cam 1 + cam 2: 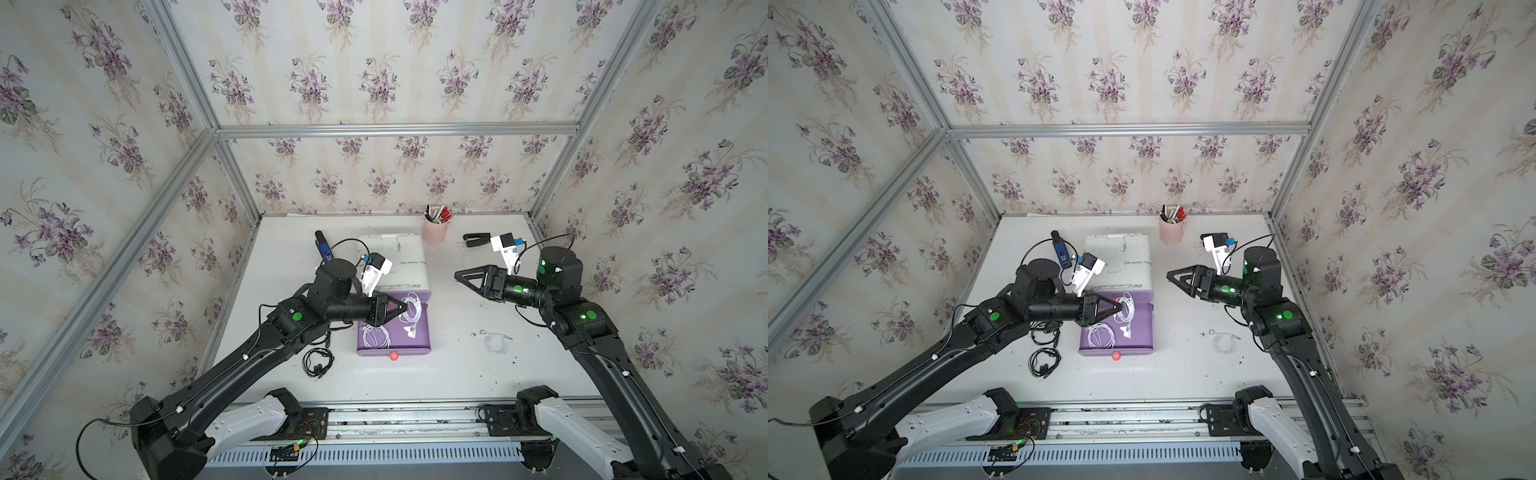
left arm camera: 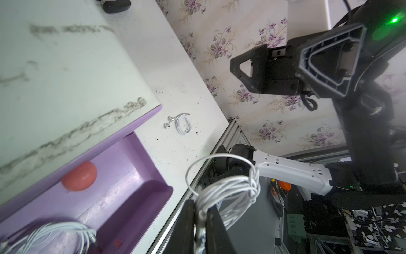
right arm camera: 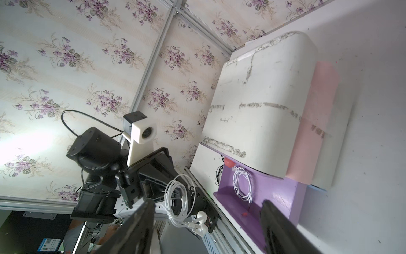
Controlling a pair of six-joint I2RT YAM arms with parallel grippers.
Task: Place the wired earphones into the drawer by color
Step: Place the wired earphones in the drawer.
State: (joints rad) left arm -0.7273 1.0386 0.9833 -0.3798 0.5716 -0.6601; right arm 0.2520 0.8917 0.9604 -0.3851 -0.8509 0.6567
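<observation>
My left arm reaches from the near edge toward 1 o'clock, then the forearm turns level and points to 3 o'clock across the left rim of the open drawer point(image 1: 390, 352). The left tool point(image 1: 405, 308) sits over the drawer's far half, with its fingers point(image 2: 191, 220) pressed together on a white earphone coil point(image 2: 230, 187). The coil hangs from the tips, and in the right wrist view its earbuds point(image 3: 201, 222) dangle below it. I cannot tell whether they touch the drawer floor.

A second white coil point(image 1: 376, 336) lies inside the drawer at its near left. The drawer sticks out toward 6 o'clock from under the white cabinet point(image 1: 399, 262), with its red knob point(image 1: 393, 356) on the front.

My right arm climbs along the 3 o'clock side of the desk point(image 1: 457, 374). Its wrist folds back so that the right tool point(image 1: 461, 276) points to 9 o'clock. The tool is raised beside the cabinet, well apart from it. In the right wrist view its fingers point(image 3: 145, 220) stand wide apart with nothing between them.

Another white coil point(image 1: 494, 341) lies on the desk at 3 o'clock from the drawer. A black set point(image 1: 318, 361) lies at 9 o'clock from the knob, below the left forearm. A pink cup point(image 1: 435, 232) of pens stands at 12 o'clock.
</observation>
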